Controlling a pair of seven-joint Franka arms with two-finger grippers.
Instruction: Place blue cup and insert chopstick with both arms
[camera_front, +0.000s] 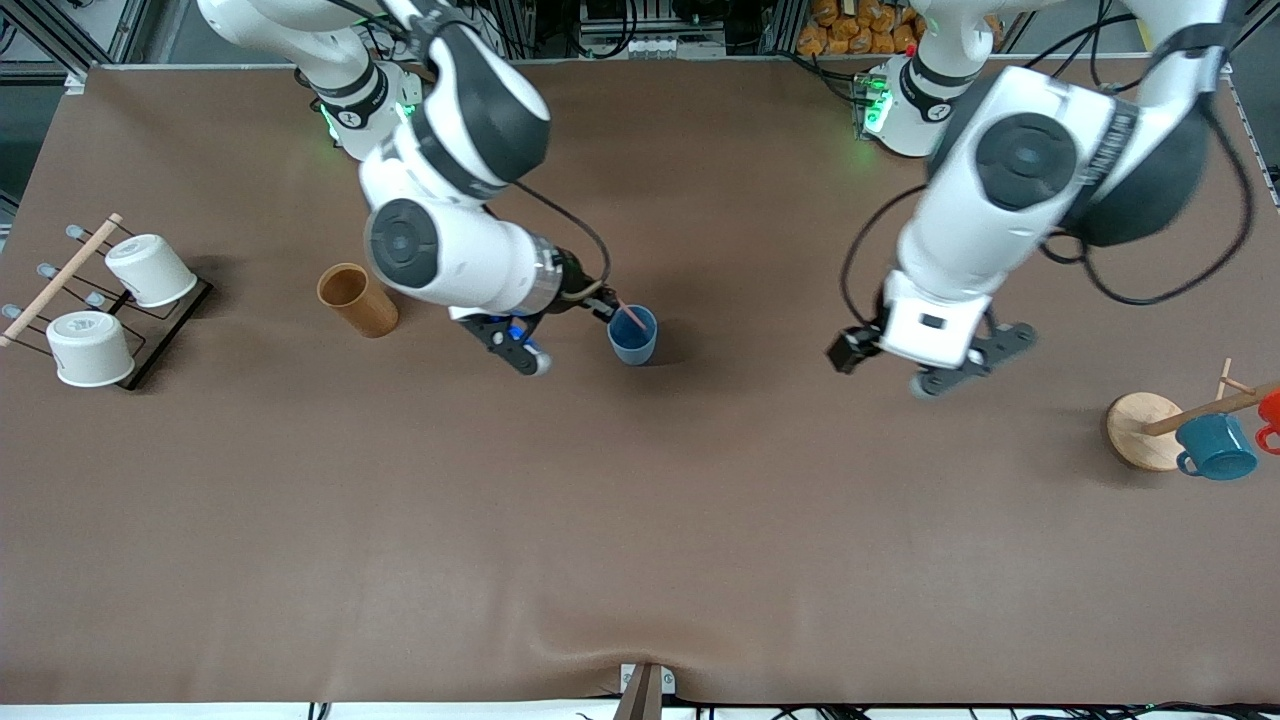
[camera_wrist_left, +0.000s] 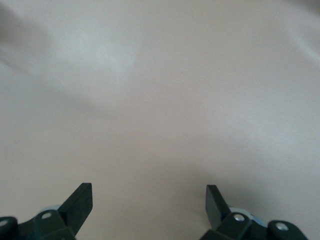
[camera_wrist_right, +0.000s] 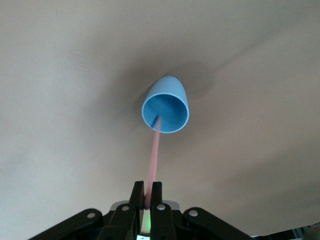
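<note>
The thin pale-pink chopstick (camera_wrist_right: 154, 155) is clenched between the fingers of the right end effector (camera_wrist_right: 147, 199), and its lower tip is already inside the mouth of the small light-blue handleless cup (camera_wrist_right: 166, 106). The cup stands upright on the brown bench (camera_front: 640, 520), near the middle, well apart from the brown wooden cup (camera_front: 357, 299). The right end effector is just beside the blue cup, toward the right arm's end of the bench, with the stick slanted down into it. For this step to be done well, the stick is best lowered a little more, so that its tip rests on the cup bottom, and only then let go; the rim should not be pushed, otherwise the light cup can be tipped. The left end effector (camera_front: 945, 372) is released, empty, and is moving over bare bench toward the left arm's end
</note>
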